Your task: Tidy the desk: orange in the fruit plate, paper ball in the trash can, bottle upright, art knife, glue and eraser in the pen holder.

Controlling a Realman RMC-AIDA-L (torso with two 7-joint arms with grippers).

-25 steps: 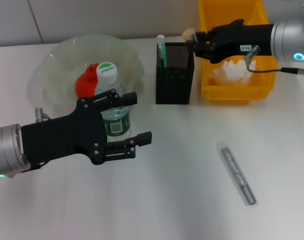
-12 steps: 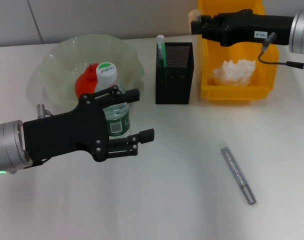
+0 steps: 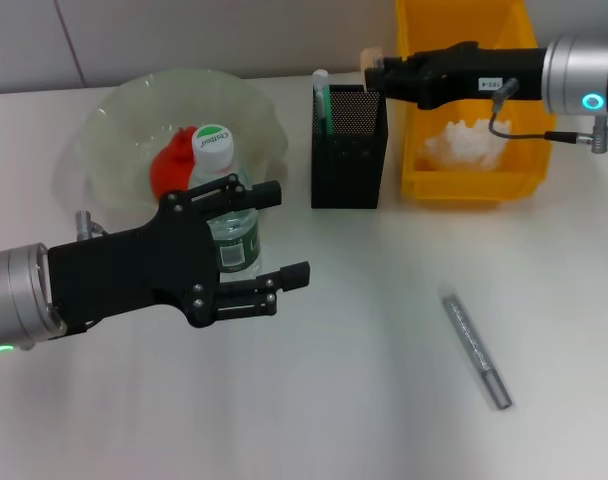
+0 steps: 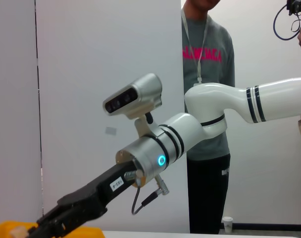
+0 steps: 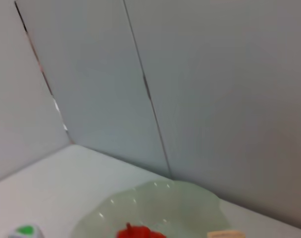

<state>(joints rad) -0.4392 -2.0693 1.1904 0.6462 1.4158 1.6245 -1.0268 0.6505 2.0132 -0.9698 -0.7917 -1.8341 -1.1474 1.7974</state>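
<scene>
The bottle [image 3: 227, 222] stands upright in front of the fruit plate [image 3: 124, 115], which holds the orange [image 3: 172, 166]. My left gripper [image 3: 274, 236] is open, its black fingers spread in the air above the desk, with nothing between them. My right gripper [image 3: 380, 72] is shut on the beige eraser [image 3: 372, 58] just above the rear rim of the black mesh pen holder [image 3: 349, 150]. A green-and-white glue stick [image 3: 322, 98] stands in the holder. The paper ball [image 3: 468, 141] lies in the yellow trash can [image 3: 474, 180]. The grey art knife [image 3: 476, 348] lies on the desk at the front right.
The right wrist view looks over the fruit plate [image 5: 155, 208], the orange [image 5: 138, 232] and the eraser's tip [image 5: 225, 234] toward a wall. In the left wrist view a person [image 4: 207, 99] stands beyond my right arm.
My right gripper, still holding the eraser, has shifted only a little near the pen holder's rear rim. The left gripper has barely shifted.
</scene>
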